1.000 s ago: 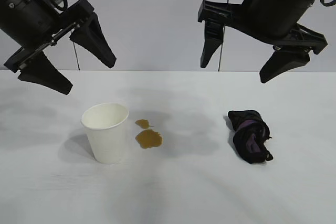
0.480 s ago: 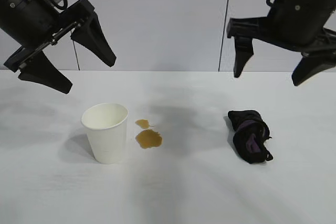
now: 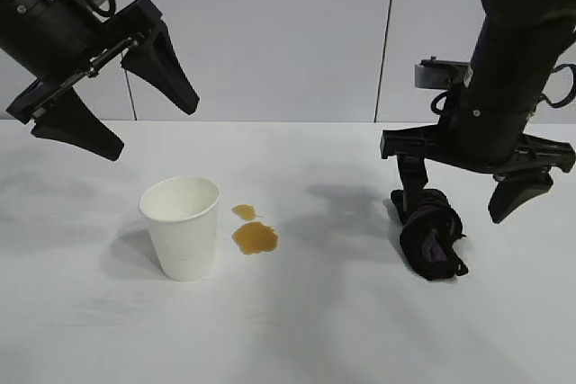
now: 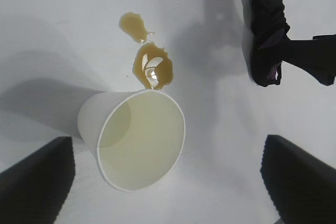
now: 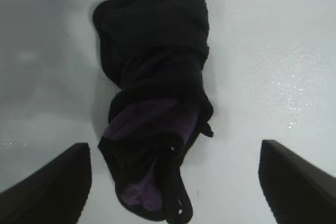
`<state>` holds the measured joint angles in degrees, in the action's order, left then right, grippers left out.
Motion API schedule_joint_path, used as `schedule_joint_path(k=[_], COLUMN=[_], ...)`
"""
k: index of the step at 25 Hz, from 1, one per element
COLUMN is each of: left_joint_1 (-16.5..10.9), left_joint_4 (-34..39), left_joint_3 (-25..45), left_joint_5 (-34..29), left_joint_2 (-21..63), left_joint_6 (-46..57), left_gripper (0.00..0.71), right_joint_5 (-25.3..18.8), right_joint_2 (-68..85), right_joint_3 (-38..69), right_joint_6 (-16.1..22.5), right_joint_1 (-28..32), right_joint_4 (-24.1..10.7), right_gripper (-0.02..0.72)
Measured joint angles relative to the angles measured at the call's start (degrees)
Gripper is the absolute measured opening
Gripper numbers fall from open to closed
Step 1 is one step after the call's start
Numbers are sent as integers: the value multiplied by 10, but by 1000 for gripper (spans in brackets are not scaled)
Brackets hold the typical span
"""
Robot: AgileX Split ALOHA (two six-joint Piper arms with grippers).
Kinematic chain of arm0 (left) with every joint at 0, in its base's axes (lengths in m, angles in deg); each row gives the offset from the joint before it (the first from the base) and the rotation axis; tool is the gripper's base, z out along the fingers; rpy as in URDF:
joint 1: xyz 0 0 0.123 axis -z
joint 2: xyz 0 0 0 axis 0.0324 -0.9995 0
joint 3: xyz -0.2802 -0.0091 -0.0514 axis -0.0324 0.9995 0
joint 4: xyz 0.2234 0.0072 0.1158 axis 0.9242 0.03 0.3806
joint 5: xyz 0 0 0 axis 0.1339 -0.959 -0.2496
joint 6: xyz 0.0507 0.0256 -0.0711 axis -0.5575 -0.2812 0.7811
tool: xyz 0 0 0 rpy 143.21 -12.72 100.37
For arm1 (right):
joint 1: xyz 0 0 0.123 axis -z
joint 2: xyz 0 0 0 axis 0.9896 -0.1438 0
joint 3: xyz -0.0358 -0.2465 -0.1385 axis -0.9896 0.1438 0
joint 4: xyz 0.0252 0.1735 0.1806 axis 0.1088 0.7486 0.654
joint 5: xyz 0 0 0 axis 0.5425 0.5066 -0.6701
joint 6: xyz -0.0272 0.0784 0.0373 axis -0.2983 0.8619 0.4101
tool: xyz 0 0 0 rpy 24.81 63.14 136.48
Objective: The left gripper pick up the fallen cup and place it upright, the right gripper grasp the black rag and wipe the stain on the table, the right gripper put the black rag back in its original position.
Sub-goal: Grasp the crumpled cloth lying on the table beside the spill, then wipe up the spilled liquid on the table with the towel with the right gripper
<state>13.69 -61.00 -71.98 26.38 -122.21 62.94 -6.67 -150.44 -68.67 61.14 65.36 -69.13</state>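
Right pincer (image 3: 461,195) spread wide, we see it straddling the black rag (image 3: 429,233) on the counter (image 3: 315,330); left pincer (image 3: 115,105) wide, above upright cup (image 3: 182,227).

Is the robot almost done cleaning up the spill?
Not yet. Done: the cup stands upright. In hand: the right gripper straddles the rag, fingers open, not gripping. Left: wiping the stain, putting the rag back. The left gripper hangs open above the cup.
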Motion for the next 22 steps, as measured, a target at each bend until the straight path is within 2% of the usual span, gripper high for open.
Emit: schedule_joint_path(k=[2,6,8,10,14,16,22], left_joint_1=[0,0,0,0,0,0,0], left_joint_4=[0,0,0,0,0,0,0], left_joint_3=[0,0,0,0,0,0,0], left_joint_5=[0,0,-1,-1,-2,-2,-2], left_joint_2=[0,0,0,0,0,0,0], left_joint_6=[0,0,0,0,0,0,0], left_gripper=[693,693,693,693,693,693,693], right_joint_5=[5,8,8,4,-1,-4,8], right_joint_2=[-11,-18,-14,-2,29,33,32], right_joint_3=[0,-1,-1,-3,-33,-58,-78], right_joint_6=[7,11,8,-8,-64,-84,-93], right_joint_1=[0,0,1,1,-16,-40,-114], right_joint_4=[0,9,22,54,127,151,169], right_gripper=[309,109,99,99,99,99,99])
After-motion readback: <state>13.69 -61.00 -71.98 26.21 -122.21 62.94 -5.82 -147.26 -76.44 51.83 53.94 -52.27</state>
